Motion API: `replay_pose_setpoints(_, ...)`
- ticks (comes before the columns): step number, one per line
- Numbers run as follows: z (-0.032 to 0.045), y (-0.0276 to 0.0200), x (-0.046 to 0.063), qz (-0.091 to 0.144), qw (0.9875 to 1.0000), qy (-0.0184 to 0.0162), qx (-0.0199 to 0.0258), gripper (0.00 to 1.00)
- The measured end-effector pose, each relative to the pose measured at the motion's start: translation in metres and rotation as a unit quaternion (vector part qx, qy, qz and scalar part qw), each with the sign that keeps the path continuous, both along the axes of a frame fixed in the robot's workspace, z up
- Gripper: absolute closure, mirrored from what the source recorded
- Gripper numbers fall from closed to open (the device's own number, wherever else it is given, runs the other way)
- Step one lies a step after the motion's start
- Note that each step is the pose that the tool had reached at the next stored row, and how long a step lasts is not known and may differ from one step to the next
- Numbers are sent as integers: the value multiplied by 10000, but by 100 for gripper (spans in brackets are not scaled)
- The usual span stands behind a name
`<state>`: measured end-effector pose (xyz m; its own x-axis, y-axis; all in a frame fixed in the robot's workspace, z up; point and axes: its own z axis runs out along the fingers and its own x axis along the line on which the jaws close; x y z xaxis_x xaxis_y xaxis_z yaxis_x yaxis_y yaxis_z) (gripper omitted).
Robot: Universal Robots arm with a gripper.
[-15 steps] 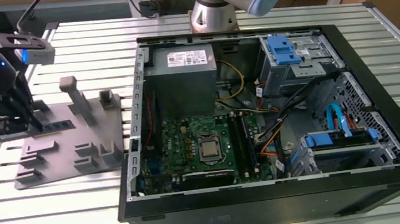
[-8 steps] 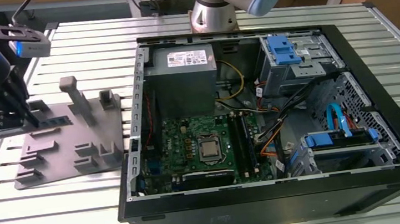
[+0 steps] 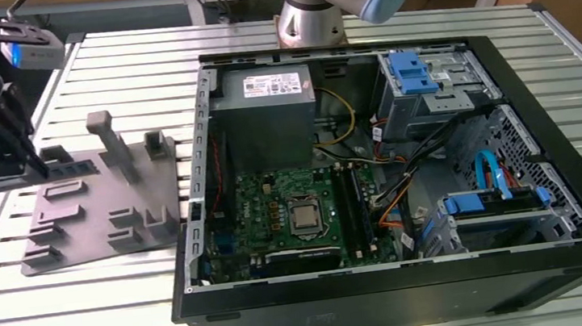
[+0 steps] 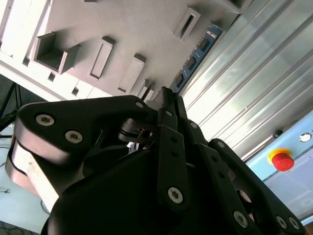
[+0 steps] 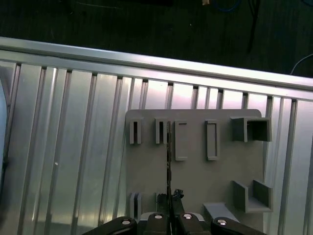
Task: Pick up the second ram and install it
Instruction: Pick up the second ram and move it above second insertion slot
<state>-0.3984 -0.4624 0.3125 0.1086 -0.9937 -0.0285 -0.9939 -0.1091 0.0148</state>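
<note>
The second ram (image 4: 196, 50) is a thin blue-green strip with black chips, and it sticks out from my fingertips. In the first wrist view the ram (image 5: 168, 156) is edge-on, a thin dark line over the grey fixture tray (image 5: 195, 171). My black gripper (image 3: 38, 165) hangs over the tray (image 3: 102, 215) at the exterior view's left, shut on the ram (image 3: 68, 168). Both wrist views show the gripper's (image 4: 166, 95) fingers pressed together on the strip. The ram no longer sits in a tray slot; it is held clear above the tray.
The open computer case (image 3: 391, 290) lies to the exterior view's right of the tray, with its motherboard (image 3: 273, 201) and long dark memory slots (image 3: 355, 201) facing up. The arm's base (image 3: 308, 15) stands behind the case. A red stop button (image 4: 282, 160) sits beyond the slatted table's edge.
</note>
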Motion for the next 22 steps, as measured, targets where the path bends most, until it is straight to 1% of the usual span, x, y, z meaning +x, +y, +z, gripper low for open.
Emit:
replay_pose_setpoints(6, 109, 0, 0, 0, 10000, 1, 0, 86)
replay_pose_setpoints(17, 265, 0, 0, 0, 10000, 0, 0, 86)
replay_pose_setpoints(22, 370, 0, 0, 0, 10000, 0, 0, 86)
